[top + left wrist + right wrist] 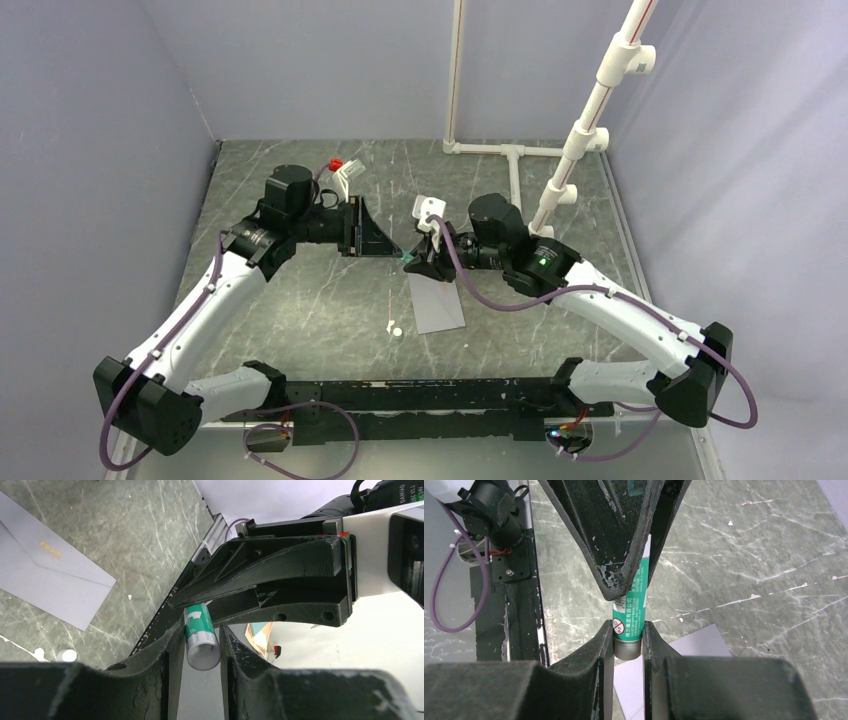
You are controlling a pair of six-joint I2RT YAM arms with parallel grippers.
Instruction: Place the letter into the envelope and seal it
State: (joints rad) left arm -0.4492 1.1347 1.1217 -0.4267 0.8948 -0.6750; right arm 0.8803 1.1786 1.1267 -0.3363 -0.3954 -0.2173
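Slippage was the main risk: the right arm gripped one glue stick (631,615) in mid-air above the bench (300,300) while the left closed on it. The left pincer (201,635) was closing on its grey end. The right pincer (628,632) was clamped on the other end, so the green-and-white tube bridged the two. If one arm pulled or twisted before the other had a firm hold, the smooth round tube could spin or slide out. It would then drop onto the bench, perhaps onto the paper below. Pulling off-axis could also cock the tube sideways between the fingers, since each pair would hold only a short length of it.

The envelope (438,303) lay flat on the bench just below and in front of the right pincer, with neither arm touching it. It was plain grey and creased into a pointed flap, with a small gold mark near the fold (seen best from the left wrist). I could not tell for certain whether the flap lay folded down or open. The letter appeared in no view, so it may have been inside, though nothing confirmed that. A small white round piece (66,655) sat loose on the bench near the envelope's corner. An arm sweeping low could knock it or shift the envelope out of line.
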